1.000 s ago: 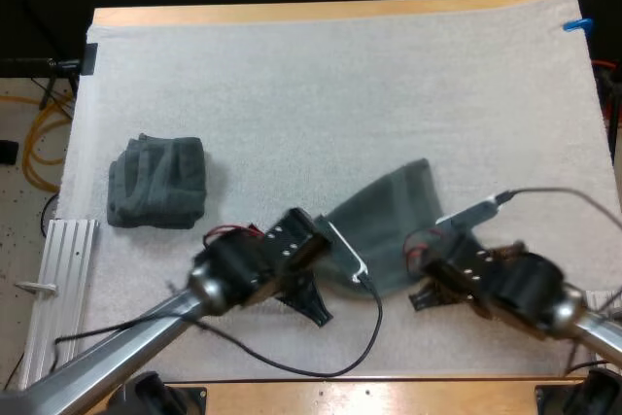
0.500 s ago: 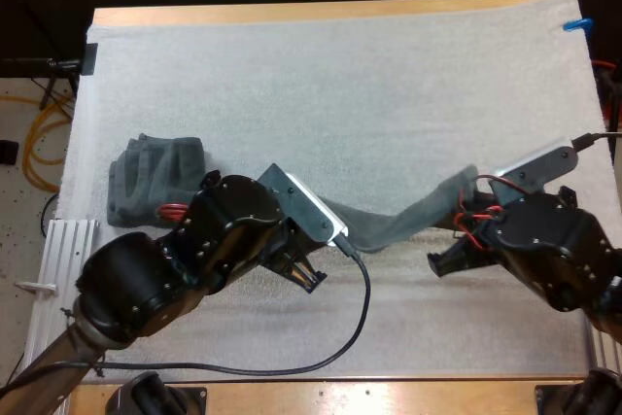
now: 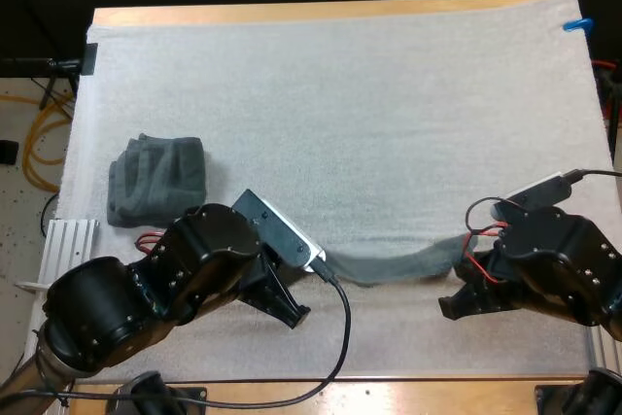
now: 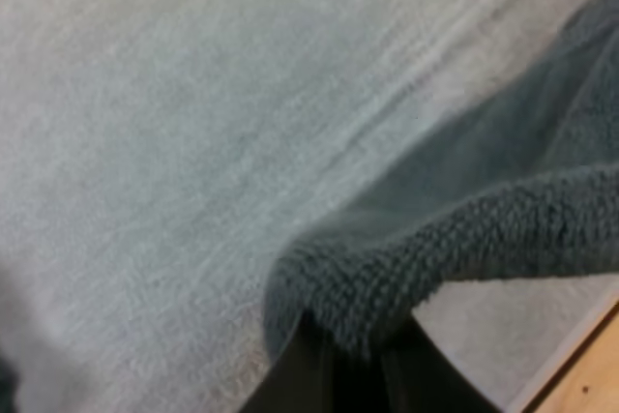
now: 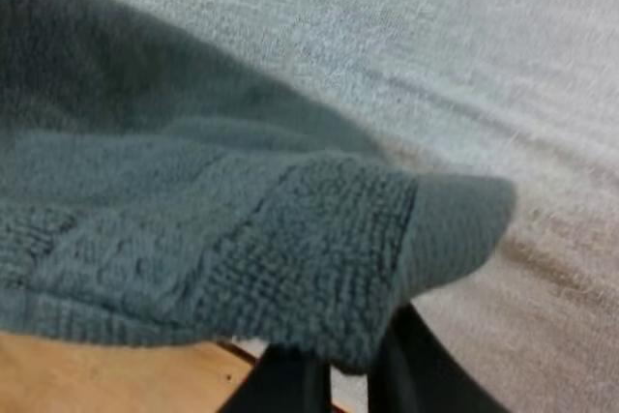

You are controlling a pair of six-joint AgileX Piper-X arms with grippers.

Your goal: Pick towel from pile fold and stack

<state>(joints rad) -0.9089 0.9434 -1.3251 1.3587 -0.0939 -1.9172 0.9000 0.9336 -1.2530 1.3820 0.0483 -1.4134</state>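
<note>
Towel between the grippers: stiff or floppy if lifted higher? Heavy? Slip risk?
Likely floppy: the towel droops in the middle between the left gripper and right gripper. Probably light, since two small pinches at its edges hold it stretched. The looped terry weave suggests little slip.

The towel (image 3: 394, 264) is dark grey-green terry cloth, matt, with a rough looped pile and a tighter-woven band at its edge. The folded towel (image 3: 155, 180) looks like the same cloth. The mat (image 3: 340, 94) is white, matt and finely fuzzy. The table (image 3: 292, 13) is smooth pale wood. The left arm (image 3: 146, 279) has a glossy black shell.
</note>
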